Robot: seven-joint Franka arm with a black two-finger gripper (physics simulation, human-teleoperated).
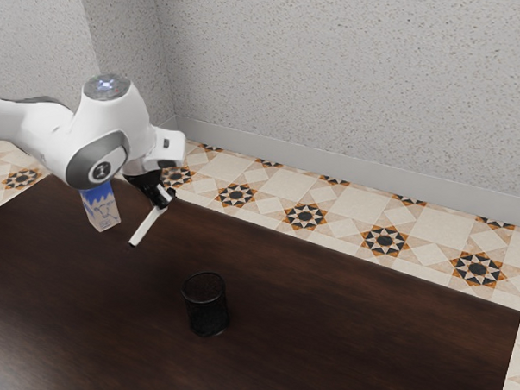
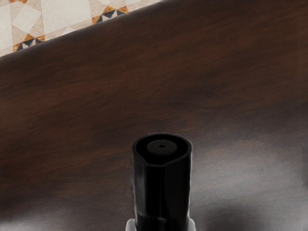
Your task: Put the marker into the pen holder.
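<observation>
Gripper (image 1: 163, 197) holds marker (image 1: 146, 225) aslant; pen holder (image 1: 206, 312) stands upright.

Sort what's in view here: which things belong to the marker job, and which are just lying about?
Part of the job:
- white marker with black ends, held in the black two-finger claw
- black cylindrical pen holder, upright on the dark brown wooden table, marker not in it

Just lying about:
- blue-and-white box-shaped carton, its top hidden behind the arm
</observation>
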